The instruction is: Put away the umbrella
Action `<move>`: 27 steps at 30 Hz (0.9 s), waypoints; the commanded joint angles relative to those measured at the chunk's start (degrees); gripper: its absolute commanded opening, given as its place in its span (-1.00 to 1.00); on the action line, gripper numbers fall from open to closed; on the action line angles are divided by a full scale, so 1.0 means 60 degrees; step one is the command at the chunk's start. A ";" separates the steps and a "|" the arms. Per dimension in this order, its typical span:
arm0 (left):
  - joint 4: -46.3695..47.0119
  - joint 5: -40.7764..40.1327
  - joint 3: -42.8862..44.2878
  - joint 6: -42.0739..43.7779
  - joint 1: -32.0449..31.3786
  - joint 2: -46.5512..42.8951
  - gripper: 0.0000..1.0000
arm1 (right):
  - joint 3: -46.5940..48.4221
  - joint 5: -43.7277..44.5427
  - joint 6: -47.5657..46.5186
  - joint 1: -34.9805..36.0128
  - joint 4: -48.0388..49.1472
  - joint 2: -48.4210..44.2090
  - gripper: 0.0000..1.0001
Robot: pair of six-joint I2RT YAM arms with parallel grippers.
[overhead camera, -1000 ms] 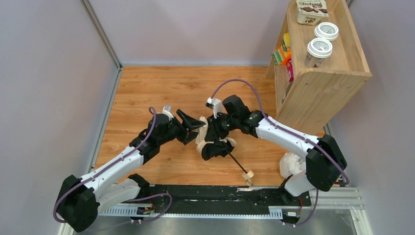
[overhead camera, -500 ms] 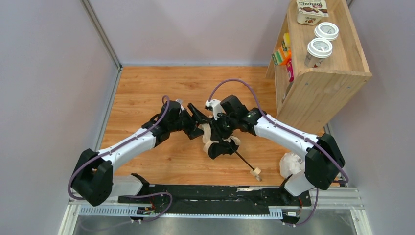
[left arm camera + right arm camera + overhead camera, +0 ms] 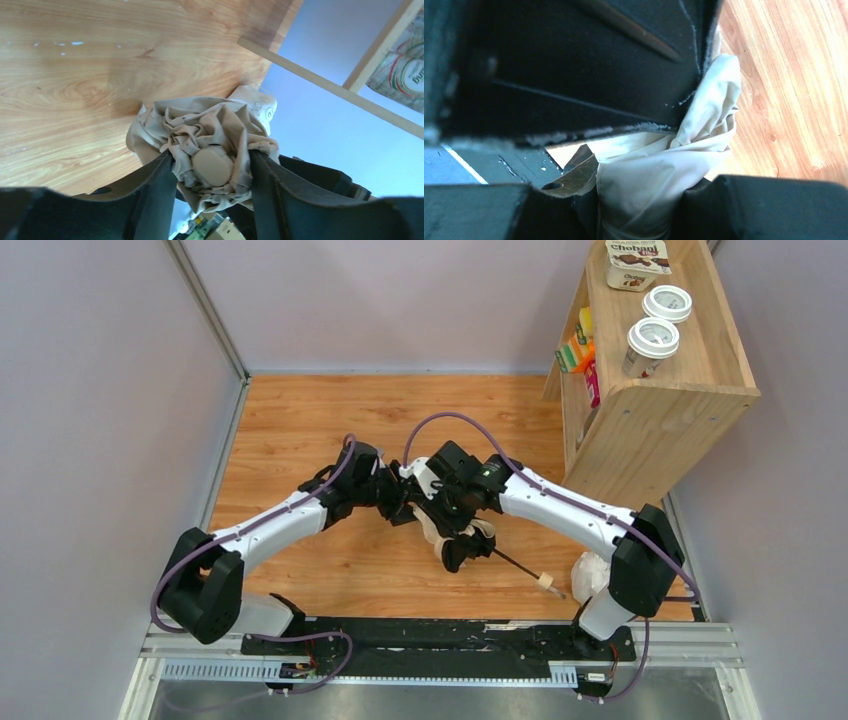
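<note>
The umbrella [image 3: 437, 527] is held above the middle of the wooden table, its cream canopy bunched between both arms. Its thin dark shaft [image 3: 516, 565] slants down right to the small wooden knob handle [image 3: 547, 582]. My left gripper [image 3: 403, 508] is shut on the canopy's top end; in the left wrist view the fingers [image 3: 155, 190] squeeze the crumpled fabric and round cap [image 3: 212, 166]. My right gripper [image 3: 458, 545] is shut on the canopy [image 3: 659, 175] lower down, fabric filling the gap between its fingers [image 3: 744, 210].
A wooden shelf unit [image 3: 655, 390] stands at the back right, with two lidded cups [image 3: 652, 340] and a yogurt carton [image 3: 637, 262] on top. A white lumpy plastic bag [image 3: 588, 575] lies by the right arm's base. Grey walls enclose the table.
The left gripper moved right and closed onto the canopy's top end. The right arm swung the umbrella, so the knob handle moved right and the shaft lies flatter.
</note>
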 commanded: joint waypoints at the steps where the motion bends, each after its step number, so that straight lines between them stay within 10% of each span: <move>1: 0.0549 -0.0347 0.0117 0.0135 -0.0386 0.0211 -0.18 | 0.1540 -0.1726 -0.0500 0.0893 0.2858 -0.0496 -1.00; 3: 0.0740 -0.0524 -0.0059 -0.0318 -0.0445 0.0079 -0.32 | 0.1686 -0.1650 0.0173 0.0908 0.3092 -0.0394 -1.00; 10: 0.1148 -0.1051 -0.0528 -0.0495 -0.0474 -0.0521 0.42 | 0.0312 -0.1165 0.2328 0.0484 0.4674 -0.1037 -1.00; 22: 0.0172 -0.3259 -0.1245 0.0893 -0.0314 -0.3138 0.53 | -0.1898 -0.2407 0.2810 -0.0656 0.5787 -0.2413 -1.00; 27: 0.1995 -0.2988 -0.2489 0.1291 -0.0006 -0.4841 0.54 | -0.3000 -0.4413 0.3691 -0.1712 0.6901 -0.3016 -1.00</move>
